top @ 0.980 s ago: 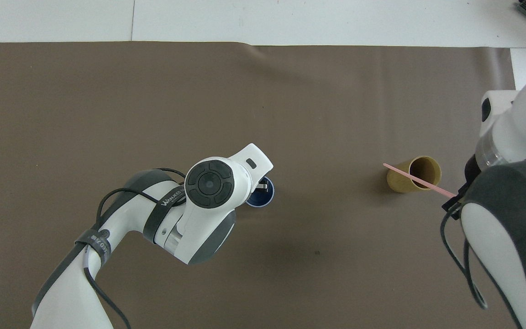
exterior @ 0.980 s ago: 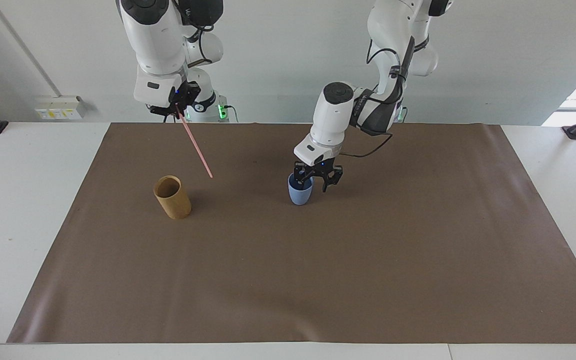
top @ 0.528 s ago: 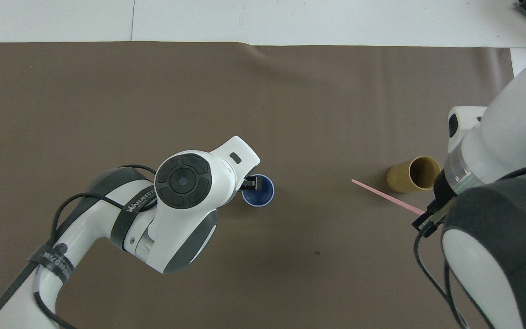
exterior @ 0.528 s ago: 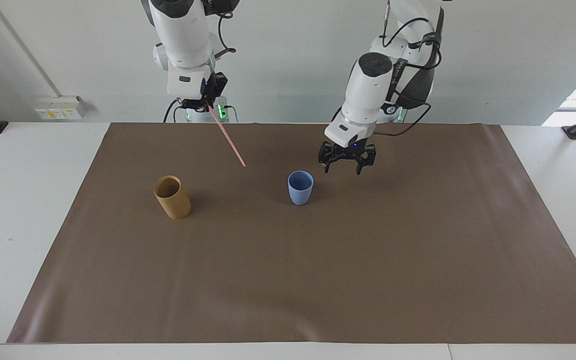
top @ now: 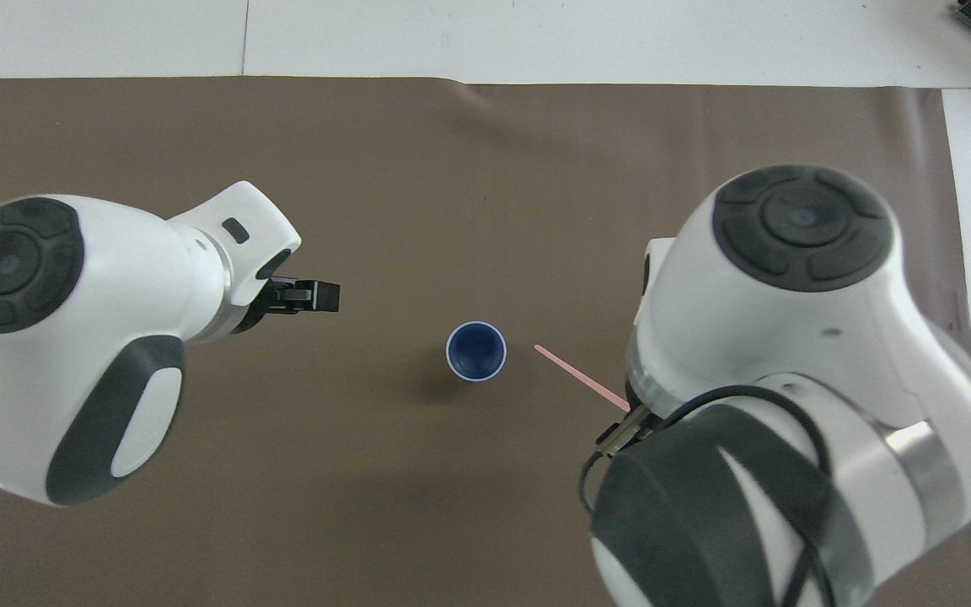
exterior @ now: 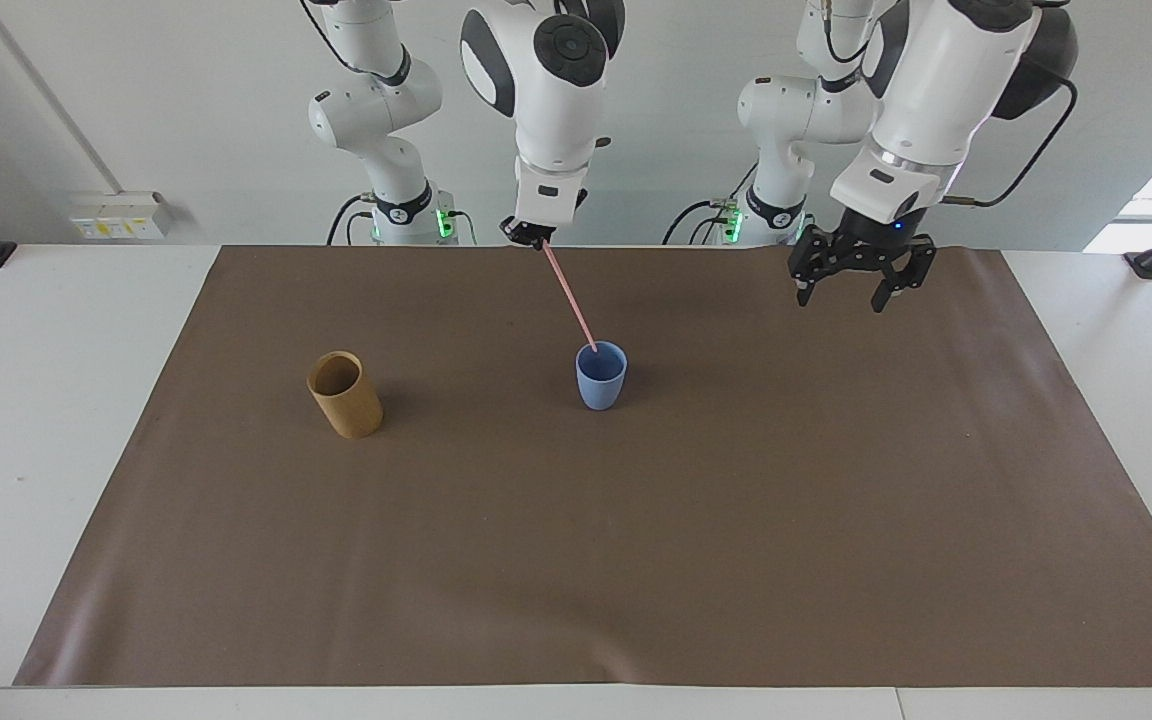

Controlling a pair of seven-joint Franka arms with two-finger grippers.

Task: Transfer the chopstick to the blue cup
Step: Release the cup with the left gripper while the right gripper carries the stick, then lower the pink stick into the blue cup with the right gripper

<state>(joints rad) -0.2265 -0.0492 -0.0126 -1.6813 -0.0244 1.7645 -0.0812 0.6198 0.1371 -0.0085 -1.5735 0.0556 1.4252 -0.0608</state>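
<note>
The blue cup [exterior: 601,375] stands upright mid-mat; it also shows in the overhead view [top: 475,351]. My right gripper [exterior: 534,232] is raised and shut on the top end of the pale pink chopstick [exterior: 569,297], which slants down toward the cup. In the facing view its lower tip sits at the cup's rim. The overhead view shows the chopstick [top: 580,377] with its tip a little short of the cup, toward the right arm's end. My left gripper [exterior: 861,285] is open and empty, raised over the mat toward the left arm's end; it also shows in the overhead view [top: 329,297].
A taller tan-brown cylindrical cup [exterior: 344,394] stands on the brown mat [exterior: 636,560] toward the right arm's end; the right arm hides it in the overhead view. White table [exterior: 56,400] surrounds the mat.
My left gripper let go of the blue cup, rose and drew away toward the left arm's end. My right gripper carried the chopstick from over the tan cup to the blue cup.
</note>
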